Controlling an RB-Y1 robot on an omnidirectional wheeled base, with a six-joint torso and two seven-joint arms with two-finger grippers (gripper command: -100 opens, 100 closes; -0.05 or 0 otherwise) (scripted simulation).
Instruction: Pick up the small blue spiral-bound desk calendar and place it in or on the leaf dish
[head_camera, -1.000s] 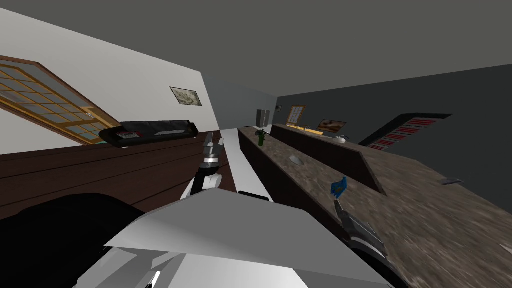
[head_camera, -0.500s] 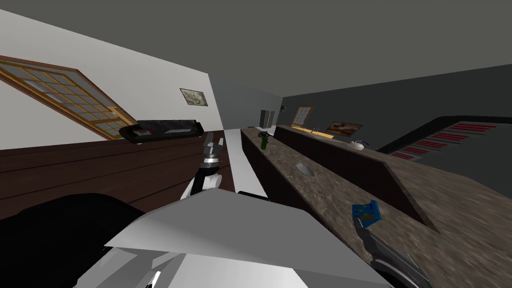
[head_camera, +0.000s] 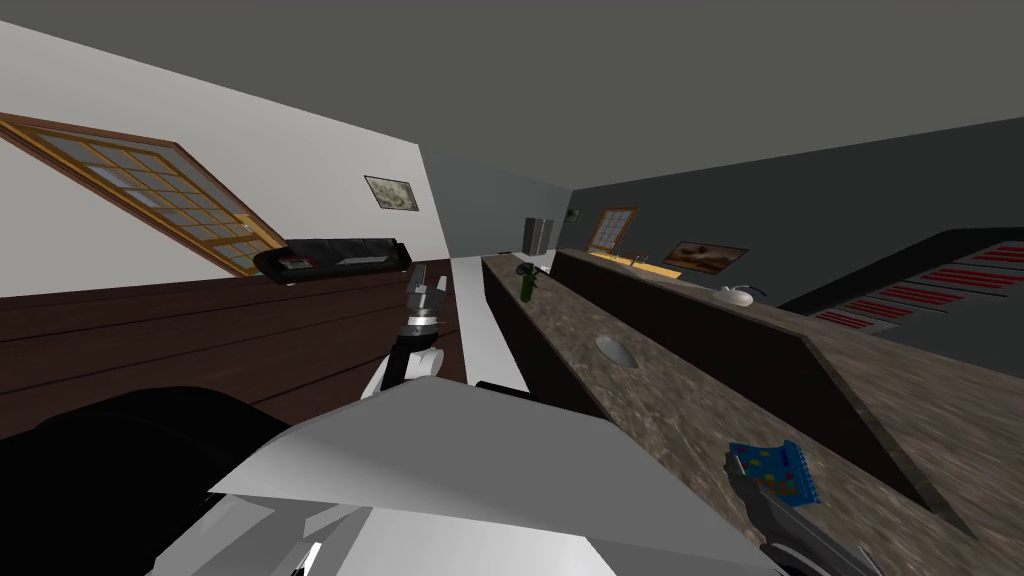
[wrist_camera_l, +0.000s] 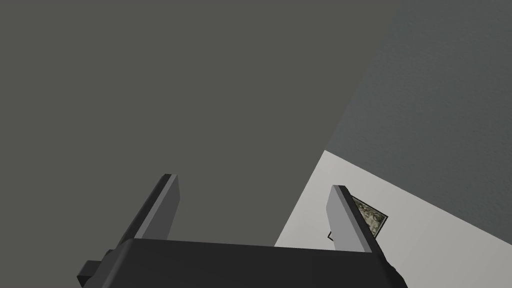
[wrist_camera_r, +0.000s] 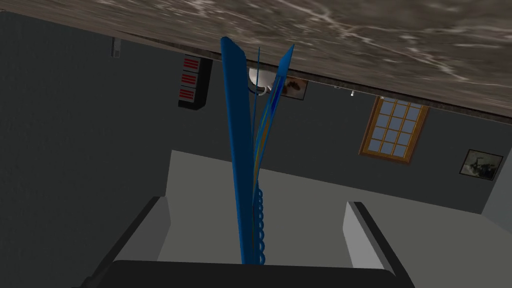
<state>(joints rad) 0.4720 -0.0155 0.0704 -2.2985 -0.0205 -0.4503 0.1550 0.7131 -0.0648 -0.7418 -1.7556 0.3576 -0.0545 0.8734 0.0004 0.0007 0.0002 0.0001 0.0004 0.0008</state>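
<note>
Over the table (head_camera: 672, 408), close to its near edge, my right end effector (head_camera: 738, 470) sits lower and further to my right against my chest than a second ago, and the blue calendar (head_camera: 772, 468) has travelled with it at its tip. My head has also swung, so the black sofa (head_camera: 335, 256) and the window (head_camera: 150, 200) lie further across the view. The leaf dish (head_camera: 617, 350), a plain grey oval, lies on the table further along toward the far end. It now stands well apart from the calendar, more so than before. A green bottle (head_camera: 527, 284) stands at the table's far end. My left end effector (head_camera: 426, 285) is where it was, raised in front of my chest away from the table, its fingers (wrist_camera_l: 167, 205) spread wide with nothing between them.

From the head, the calendar shows a blue face dotted with small yellow, red and green marks, and a row of blue coil loops runs along one edge. From my right wrist it stands edge-on between my fingers (wrist_camera_r: 152, 227). The coil end is down at the dark body, and the blue leaves splay apart toward the table's edge. My right fingers stand wide, each with a clear gap to the calendar and neither pressing its sides.
</note>
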